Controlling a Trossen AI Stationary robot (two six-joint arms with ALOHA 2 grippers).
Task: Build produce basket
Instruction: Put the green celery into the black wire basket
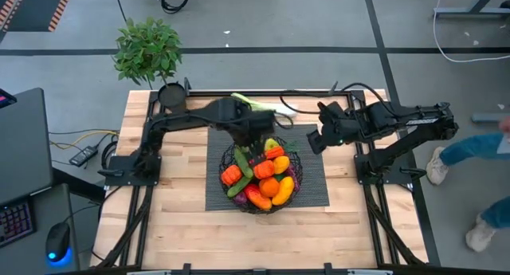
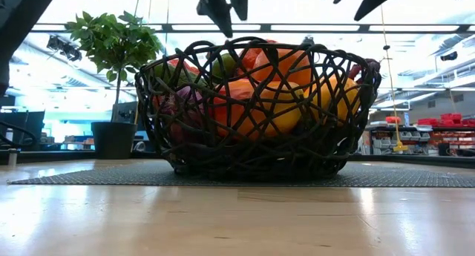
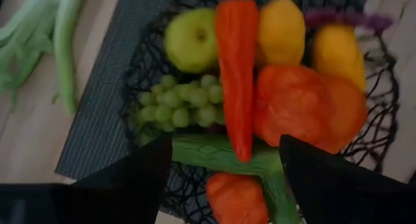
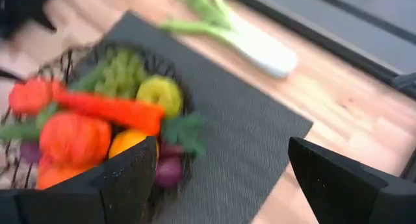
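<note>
Bright overhead ceiling glare, backlit basket (image 2: 256, 107), blurred wrist views

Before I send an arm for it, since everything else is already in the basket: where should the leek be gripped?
Grip the leek on its thick white stalk, coming straight down from above. It lies flat on the bare table behind the mat, clear of the basket; the white end looks firm and round, the green leaves splay thin and would likely slip.

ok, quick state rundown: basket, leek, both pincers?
basket: upright on the dark mat, piled with produce.
leek: flat on the table behind the mat, outside the basket.
left pincer: open, empty, above the basket.
right pincer: open, empty, beside the basket.
</note>
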